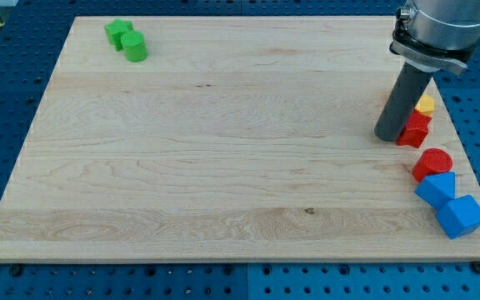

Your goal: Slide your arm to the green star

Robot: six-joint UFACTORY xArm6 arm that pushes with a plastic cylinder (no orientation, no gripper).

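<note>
Camera view: green star far left of my tip.

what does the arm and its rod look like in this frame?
A straight dark grey cylindrical rod hangs from a silver-grey metal housing, joined by a black clamp ring with a small bolt. My tip is plain and blunt. No cables or markings visible.
</note>
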